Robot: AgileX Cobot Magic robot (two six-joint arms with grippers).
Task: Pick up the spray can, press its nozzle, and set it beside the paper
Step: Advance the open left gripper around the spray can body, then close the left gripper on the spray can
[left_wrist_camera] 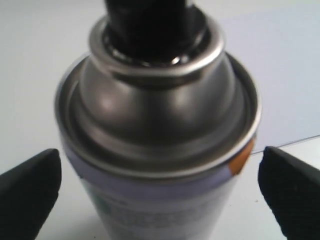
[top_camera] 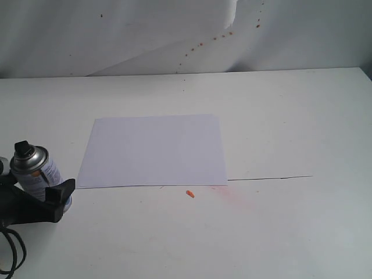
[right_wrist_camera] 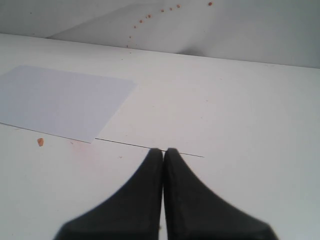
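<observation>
The spray can (left_wrist_camera: 160, 150), a silver cylinder with a polished, ring-stepped dome and a white printed label, stands upright on the matte white table (top_camera: 290, 116), near the paper's near left corner. Its nozzle (left_wrist_camera: 150, 20) is a narrow glossy black cap. The paper (top_camera: 154, 150) is a flat, blank, faintly lavender rectangle.

The left gripper (left_wrist_camera: 160, 187) is spread. Its matte black fingers (left_wrist_camera: 30, 185) flank the can below the dome, with a gap showing on each side. The right gripper (right_wrist_camera: 164, 152) has its tapered tips pressed together, holding nothing, above bare table.

An orange speck (top_camera: 190, 193) lies just beyond the paper's front edge. A thin dark seam (top_camera: 270, 178) runs rightward, with open surface around it.
</observation>
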